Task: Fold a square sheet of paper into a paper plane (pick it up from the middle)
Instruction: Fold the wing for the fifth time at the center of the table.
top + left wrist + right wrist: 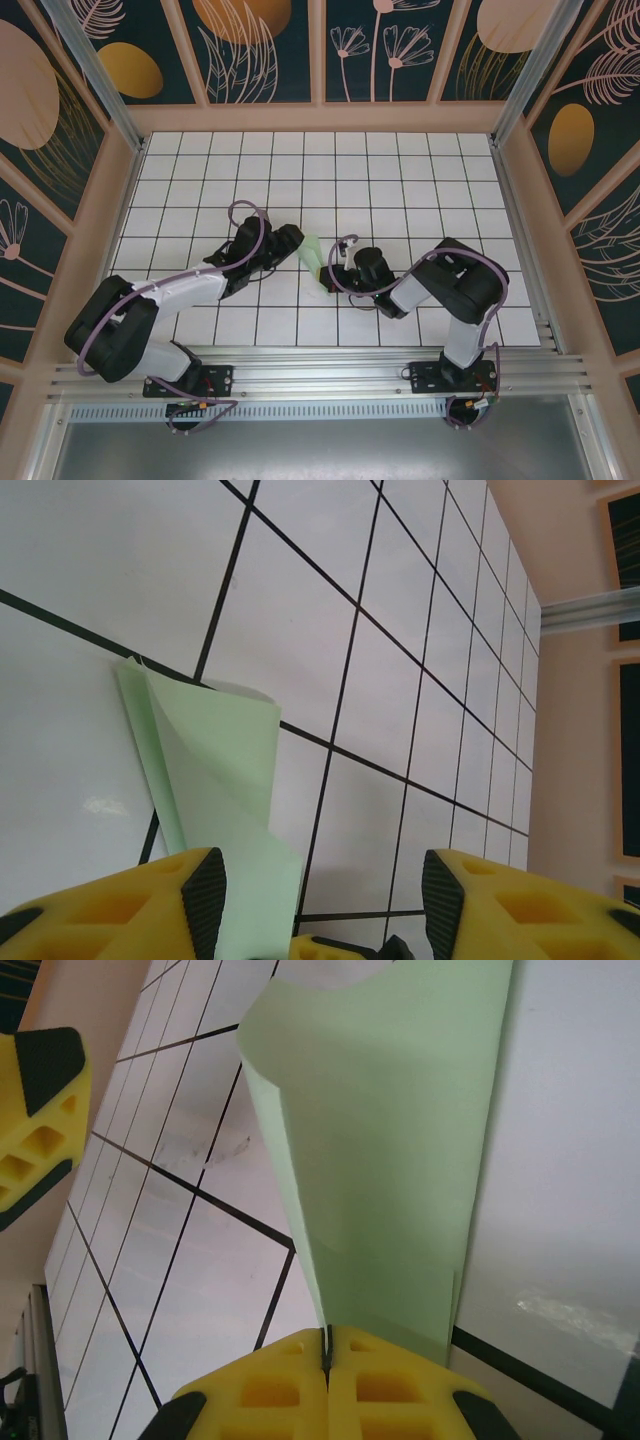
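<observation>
Grid tiles (400, 170) below, my right pincer (327, 1352) pinches the green sheet (390, 1160) just ahead (left pincer (322, 882) half open clear above it): I'd close squarely, no tugging.

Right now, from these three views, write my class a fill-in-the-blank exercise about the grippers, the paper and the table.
The right gripper is ___ on the sheet of paper. The left gripper has its jaws ___. The paper's colour is pale ___. The table has white tiles divided by ___ lines.
Missing words: shut; open; green; black.
</observation>
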